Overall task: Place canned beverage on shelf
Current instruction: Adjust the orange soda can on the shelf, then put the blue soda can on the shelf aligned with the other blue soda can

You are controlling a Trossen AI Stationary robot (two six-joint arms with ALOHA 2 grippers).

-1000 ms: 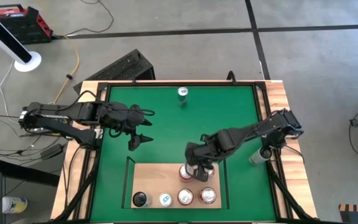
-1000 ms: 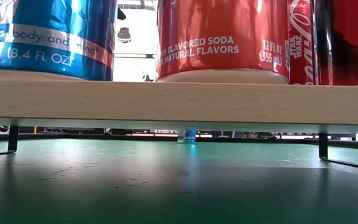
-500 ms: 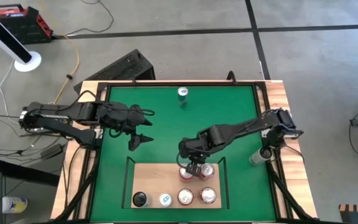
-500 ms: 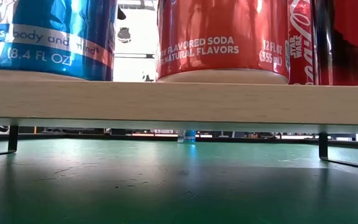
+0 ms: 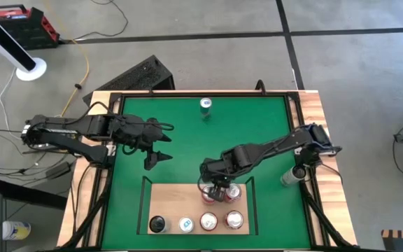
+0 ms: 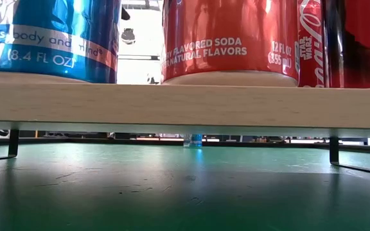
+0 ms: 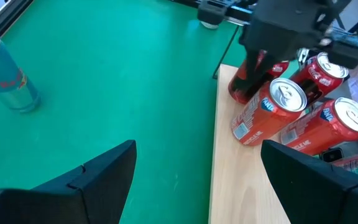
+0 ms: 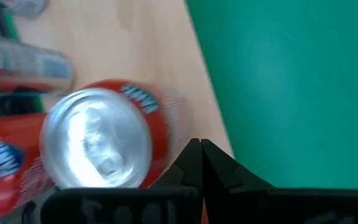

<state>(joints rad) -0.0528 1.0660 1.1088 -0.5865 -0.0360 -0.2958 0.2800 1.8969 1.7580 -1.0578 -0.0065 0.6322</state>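
Hovering over the shelf [image 5: 180, 199], my right gripper [image 5: 214, 187] has its fingertips pressed together beside a red can [image 8: 101, 143] standing on the board. My left gripper [image 5: 161, 143] waits spread above the mat [image 5: 187, 140], well apart from the shelf.

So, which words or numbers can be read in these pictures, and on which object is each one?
"(8.4 FL OZ)" and "body and mind": blue can on the pale-wood shelf.
"FLAVORED SODA", "NATURAL FLAVORS", "12 FL OZ (355 mL)": red can.
Brand on the red cans seen from the left wrist: "Fanta" on two of them.
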